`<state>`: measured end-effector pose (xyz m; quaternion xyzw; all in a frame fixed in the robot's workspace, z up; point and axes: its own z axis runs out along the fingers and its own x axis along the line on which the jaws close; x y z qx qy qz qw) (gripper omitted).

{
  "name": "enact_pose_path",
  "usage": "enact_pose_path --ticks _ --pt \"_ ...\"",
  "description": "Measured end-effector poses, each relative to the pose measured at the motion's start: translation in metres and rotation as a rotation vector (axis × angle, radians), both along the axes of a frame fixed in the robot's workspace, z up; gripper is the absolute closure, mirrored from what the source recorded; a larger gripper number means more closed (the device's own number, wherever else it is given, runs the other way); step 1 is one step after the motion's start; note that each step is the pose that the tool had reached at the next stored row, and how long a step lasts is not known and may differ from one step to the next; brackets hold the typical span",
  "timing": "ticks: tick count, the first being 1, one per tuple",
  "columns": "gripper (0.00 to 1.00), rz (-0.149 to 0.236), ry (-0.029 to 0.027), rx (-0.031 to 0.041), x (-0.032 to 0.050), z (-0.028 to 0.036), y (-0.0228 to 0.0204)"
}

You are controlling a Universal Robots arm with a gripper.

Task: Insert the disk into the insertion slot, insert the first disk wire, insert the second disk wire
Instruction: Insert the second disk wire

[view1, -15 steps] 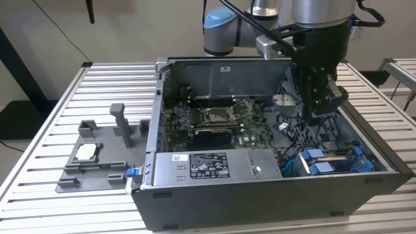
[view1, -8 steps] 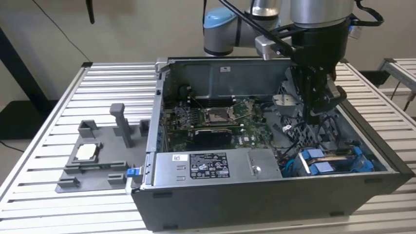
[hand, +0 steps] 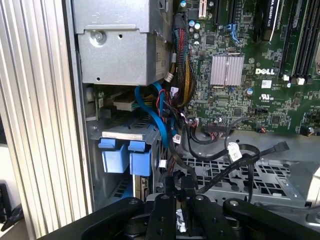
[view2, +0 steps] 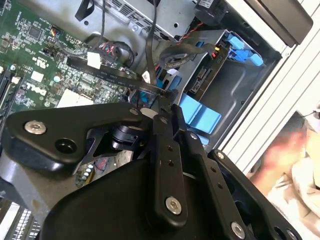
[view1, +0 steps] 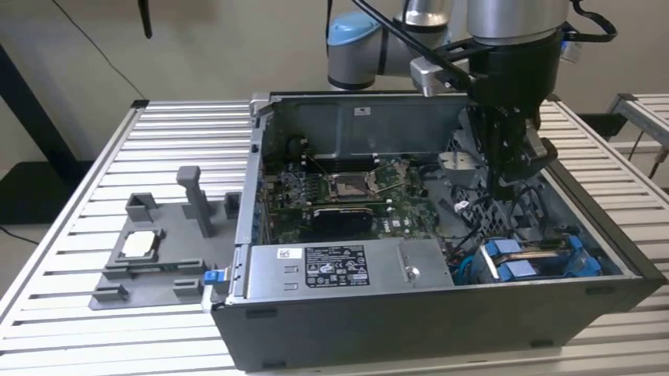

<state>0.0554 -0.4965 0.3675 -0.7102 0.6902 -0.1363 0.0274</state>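
Reaching into dark tower computer case point(view1: 418, 329), gripper point(hand: 178, 189) pinches thin black wire point(view2: 115, 76) between its fingers point(view2: 165, 135); tangled coloured cable bundle point(hand: 182, 80) crowds just beside blue-framed silver-grey disk point(hand: 125, 157).

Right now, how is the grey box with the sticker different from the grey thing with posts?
The power supply box sits inside the computer case; the fixture sits outside, on the slatted table. The box is flat-topped with a white sticker; the fixture has upright posts. Both are grey.

disk point(view1: 519, 269) frame: bright blue; motherboard point(view1: 403, 210): green; case point(view1: 418, 329): dark grey; table point(view1: 178, 133): ribbed silver
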Motion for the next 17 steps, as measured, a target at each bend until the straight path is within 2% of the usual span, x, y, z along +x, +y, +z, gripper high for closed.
enact_pose_path --ticks 5,9,10,12,13,15,17 --pt "0.82 0.0 -0.0004 -0.0001 0.0 0.0 0.0001" --pt "0.8 0.0 -0.0004 -0.004 0.0 0.0 0.0013" --pt "0.74 0.0 -0.0005 -0.0062 -0.0001 0.0 0.0025" --pt "0.74 0.0 -0.0004 -0.0147 -0.0001 -0.0002 0.0059" --pt "0.74 0.0 -0.0004 -0.0212 -0.0001 -0.0004 0.0077" --pt "0.74 0.0 -0.0004 -0.0373 -0.0005 -0.0007 0.0107" --pt "0.74 0.0 -0.0002 -0.0556 -0.0011 -0.0008 0.0112"
